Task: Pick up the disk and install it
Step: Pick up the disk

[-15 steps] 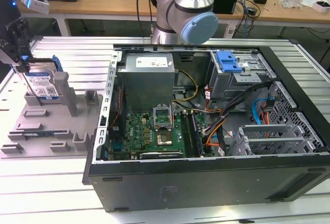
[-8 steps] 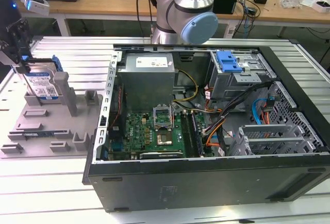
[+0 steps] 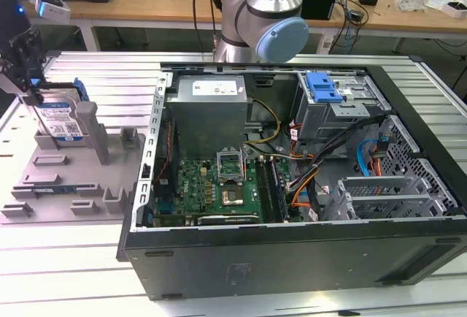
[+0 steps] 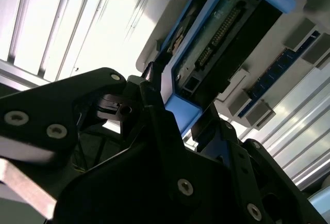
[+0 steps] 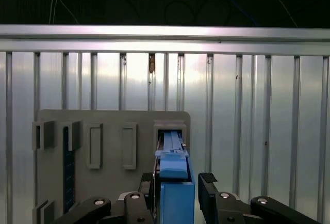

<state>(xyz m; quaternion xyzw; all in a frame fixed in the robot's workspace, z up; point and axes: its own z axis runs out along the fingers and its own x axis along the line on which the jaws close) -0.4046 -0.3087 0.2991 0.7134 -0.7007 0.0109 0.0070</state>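
Observation:
The disk [image 3: 60,120], a silver drive with a blue-and-white label in a bright blue bracket, stands on edge in a slot of the grey holder plate [image 3: 51,178] at the exterior view's left. My gripper [image 3: 33,98] sits over its upper end. In the first wrist view the gripper [image 5: 175,185] has a black finger close to each side of the blue bracket [image 5: 174,175]. The second wrist view shows the disk's underside [image 4: 221,33] and connector, with the gripper [image 4: 180,113] partly open around the bracket's end. The disk still rests in the holder's slot.
An open computer case [image 3: 292,258] lies to the exterior view's right of the holder, with a motherboard [image 3: 219,185], a grey metal box [image 3: 211,109], cables, and a drive cage with a blue clip [image 3: 323,87]. The arm's base [image 3: 259,17] stands behind the case. Ribbed metal tabletop [image 5: 258,131] surrounds the holder.

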